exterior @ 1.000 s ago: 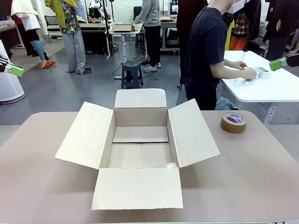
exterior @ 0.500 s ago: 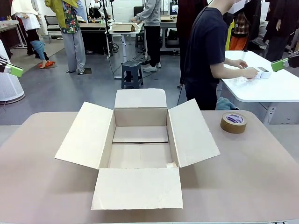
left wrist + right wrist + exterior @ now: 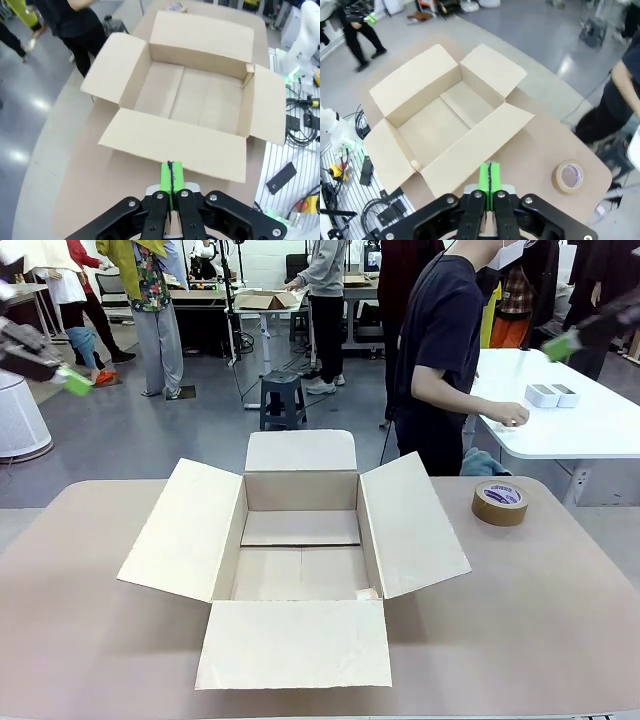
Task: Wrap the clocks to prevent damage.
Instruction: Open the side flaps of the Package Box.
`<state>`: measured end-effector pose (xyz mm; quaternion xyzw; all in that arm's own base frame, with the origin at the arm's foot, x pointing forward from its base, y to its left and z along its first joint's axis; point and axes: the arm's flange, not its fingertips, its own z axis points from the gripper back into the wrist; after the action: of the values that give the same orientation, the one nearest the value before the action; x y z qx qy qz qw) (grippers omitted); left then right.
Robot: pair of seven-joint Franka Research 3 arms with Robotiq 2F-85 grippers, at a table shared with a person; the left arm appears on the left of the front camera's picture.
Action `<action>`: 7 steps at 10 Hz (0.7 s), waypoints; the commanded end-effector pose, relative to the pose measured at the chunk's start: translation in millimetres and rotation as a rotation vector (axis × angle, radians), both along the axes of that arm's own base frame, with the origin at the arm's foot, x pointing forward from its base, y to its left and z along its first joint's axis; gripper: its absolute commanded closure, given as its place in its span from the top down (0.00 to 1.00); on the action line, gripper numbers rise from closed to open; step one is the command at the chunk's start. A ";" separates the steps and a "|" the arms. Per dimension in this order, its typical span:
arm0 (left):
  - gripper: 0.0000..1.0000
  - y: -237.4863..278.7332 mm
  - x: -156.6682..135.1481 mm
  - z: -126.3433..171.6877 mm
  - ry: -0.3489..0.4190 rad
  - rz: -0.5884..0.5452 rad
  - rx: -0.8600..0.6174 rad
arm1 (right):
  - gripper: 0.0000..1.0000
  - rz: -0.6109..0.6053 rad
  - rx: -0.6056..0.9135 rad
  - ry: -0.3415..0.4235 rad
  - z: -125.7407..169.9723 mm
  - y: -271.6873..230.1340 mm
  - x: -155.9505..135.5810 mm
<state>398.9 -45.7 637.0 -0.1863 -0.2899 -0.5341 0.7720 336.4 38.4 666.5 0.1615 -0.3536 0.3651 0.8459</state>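
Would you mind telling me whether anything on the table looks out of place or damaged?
Nothing stands out: the cardboard box sits open and square, flaps spread, and the tape roll lies flat beside it.

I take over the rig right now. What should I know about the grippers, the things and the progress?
Left gripper: shut, empty, held high.
Right gripper: the same.
Cardboard box: open, flaps spread, mid-table.
Tape roll: beside it, on the right.
Two small white boxes lie on the white side table near the person's hand; clocks or not, I cannot tell.
Done: box opened. Left: the wrapping.
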 end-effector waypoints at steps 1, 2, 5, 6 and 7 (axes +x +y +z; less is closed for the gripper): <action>0.00 -41.7 26.7 14.7 0.164 0.028 0.097 | 0.01 -0.132 -0.074 0.158 6.6 62.9 28.5; 0.00 -65.2 34.3 15.5 0.252 0.084 0.138 | 0.01 -0.194 -0.099 0.241 -1.1 97.6 36.3; 0.00 -127.4 44.9 -18.9 0.366 0.426 0.305 | 0.01 -0.365 -0.242 0.472 -51.0 173.2 45.4; 0.00 -138.0 46.0 -35.3 0.389 0.534 0.362 | 0.01 -0.457 -0.271 0.498 -66.7 184.5 50.5; 0.00 -144.9 43.6 -56.9 0.427 0.593 0.402 | 0.01 -0.498 -0.311 0.524 -83.7 191.1 52.6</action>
<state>444.6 -183.9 590.4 -0.0606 -0.0790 -0.3141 0.9441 382.2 225.1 578.2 0.0466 -0.1147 0.1678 0.9780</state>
